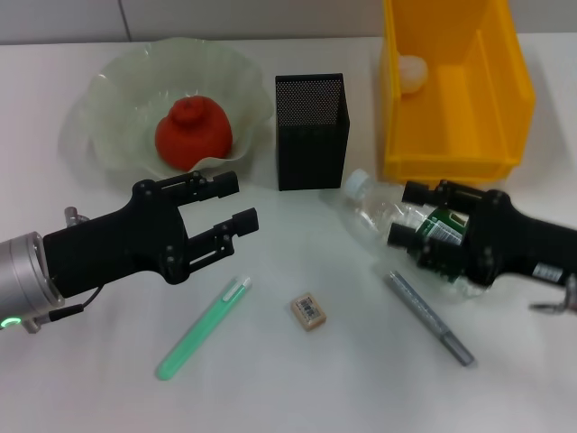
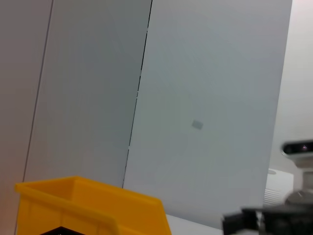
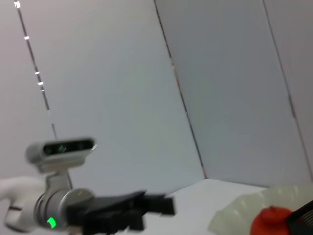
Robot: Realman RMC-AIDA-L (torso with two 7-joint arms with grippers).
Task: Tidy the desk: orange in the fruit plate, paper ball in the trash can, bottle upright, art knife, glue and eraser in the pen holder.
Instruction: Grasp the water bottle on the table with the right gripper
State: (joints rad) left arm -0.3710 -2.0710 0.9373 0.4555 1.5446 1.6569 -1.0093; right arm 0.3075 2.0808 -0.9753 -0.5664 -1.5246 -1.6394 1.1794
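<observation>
The orange [image 1: 192,133] lies in the pale green fruit plate [image 1: 117,83] at the back left. The white paper ball [image 1: 413,74] rests inside the yellow trash can [image 1: 455,135] at the back right. The clear bottle [image 1: 383,216] lies on its side in front of the can, its white cap toward the black mesh pen holder [image 1: 311,131]. My right gripper [image 1: 413,215] is open above the bottle's body. A green glue stick [image 1: 203,329], the beige eraser [image 1: 308,310] and a grey art knife [image 1: 431,317] lie on the table in front. My left gripper [image 1: 239,202] hovers open above the glue stick's white end.
The white table [image 1: 306,388] carries everything. The right wrist view shows the left arm [image 3: 112,213], the orange [image 3: 271,220] and the plate rim [image 3: 239,210]. The left wrist view shows the yellow bin [image 2: 93,208] and grey wall panels.
</observation>
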